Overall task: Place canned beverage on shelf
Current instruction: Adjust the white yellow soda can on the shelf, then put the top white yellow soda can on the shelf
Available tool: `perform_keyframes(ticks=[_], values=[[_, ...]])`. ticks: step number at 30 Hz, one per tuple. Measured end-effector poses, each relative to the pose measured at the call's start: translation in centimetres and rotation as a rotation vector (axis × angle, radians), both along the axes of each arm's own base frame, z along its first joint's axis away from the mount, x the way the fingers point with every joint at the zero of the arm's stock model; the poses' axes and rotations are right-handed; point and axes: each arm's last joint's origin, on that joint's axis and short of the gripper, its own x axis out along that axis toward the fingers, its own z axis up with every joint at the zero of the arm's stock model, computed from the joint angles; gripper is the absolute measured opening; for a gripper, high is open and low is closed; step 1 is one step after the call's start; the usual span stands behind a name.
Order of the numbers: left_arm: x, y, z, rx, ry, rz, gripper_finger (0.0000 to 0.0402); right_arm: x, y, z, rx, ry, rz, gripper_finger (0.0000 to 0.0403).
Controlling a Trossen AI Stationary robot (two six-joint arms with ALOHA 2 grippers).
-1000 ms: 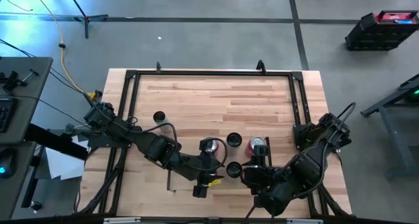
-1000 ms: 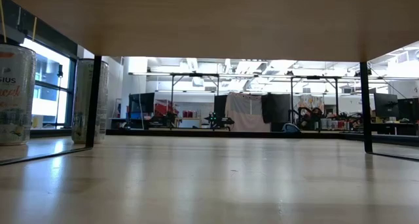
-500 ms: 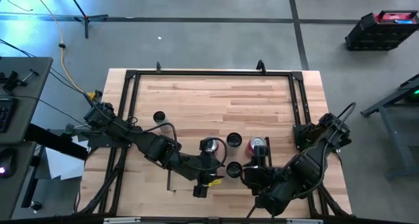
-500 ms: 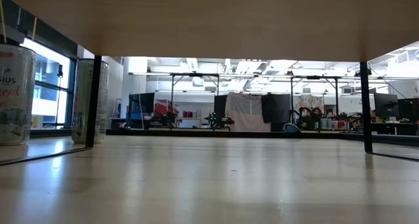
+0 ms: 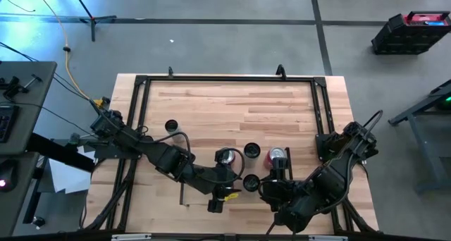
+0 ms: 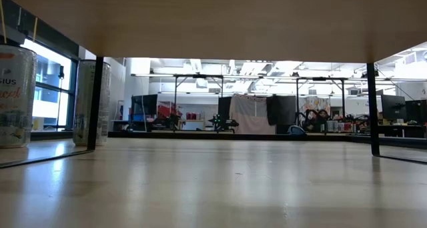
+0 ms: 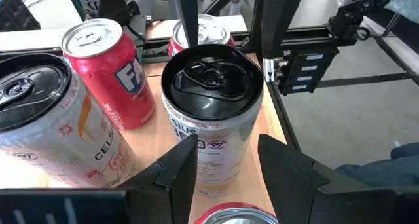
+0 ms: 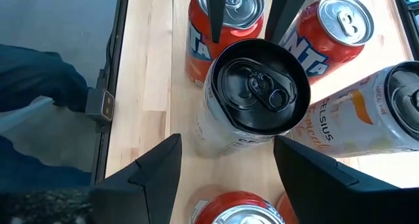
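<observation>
My left claw (image 7: 226, 145) faced a slim black-lidded Celsius can (image 7: 213, 86) near the table's front middle, and it was not clamped on the can, though I could not tell whether it was around it. On the can's white wrap I could read "SIUS" and, in small print, "TROPICAL". Its lid was glossy black with a pull-tab lying flat. My right claw (image 8: 227, 140) faced the same can from the other side. It was spread a little narrower than the can, both dark fingers just short of it, gripping nothing that I could see. The can stood upright on pale, smooth wood in a tight cluster. Beside it stood a red can (image 7: 114, 73) showing a white "FA" on a blue patch, with a bare silver lid. Next came a white Celsius can (image 7: 46, 119) printed with orange fruit and capped in black. From my right wrist at least three orange cans showed, one (image 8: 334, 34) reading "ANTA". The shelf (image 6: 213, 21) showed in the low view as a flat pale-wood underside on thin dark rails. At that view's left edge stood a tall white can (image 6: 15, 95) reading "SIUS".
</observation>
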Motion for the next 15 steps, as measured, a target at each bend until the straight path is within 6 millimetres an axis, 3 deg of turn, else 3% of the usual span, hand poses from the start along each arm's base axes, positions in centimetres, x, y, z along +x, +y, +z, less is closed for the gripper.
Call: perform_keyframes(ticks=[8, 15], values=[[-0.4, 0.0, 0.3, 0.014, 0.027, -0.005, 0.0151, -0.4, -0.2, 0.0, -0.018, 0.023, 0.000, 0.0228], [-3.5, 0.0, 4.0, -0.006, -0.008, -0.046, 0.0151, -2.3, -1.5, 2.3, 0.066, -0.016, 0.000, 0.0228]])
